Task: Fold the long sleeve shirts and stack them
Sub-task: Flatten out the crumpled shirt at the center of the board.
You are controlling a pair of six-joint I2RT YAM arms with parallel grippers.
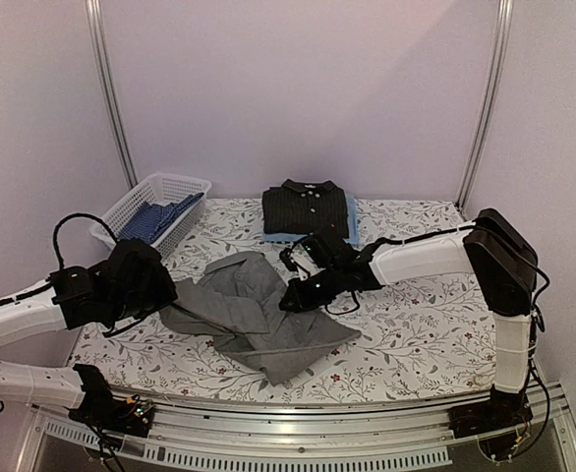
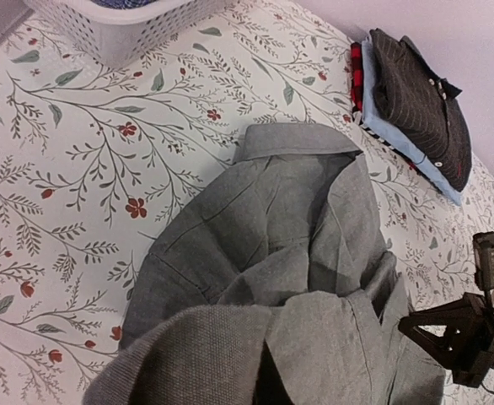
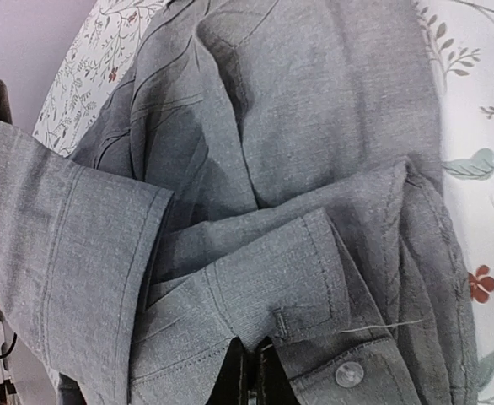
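Grey shirt crumpled — folded stack beyond.

Crumpled shirt centre; folded stack behind it; basket back-left.

Tabletop: covered in a white cloth printed with grey-green twigs, leaves and small red flowers.
Basket: white plastic lattice, at the far left of the tabletop, close to the left wall.
Walls: plain, pale lilac, on three sides.
Poles: two metal uprights, one towards each back corner.
Rail: slotted metal, along the near edge.
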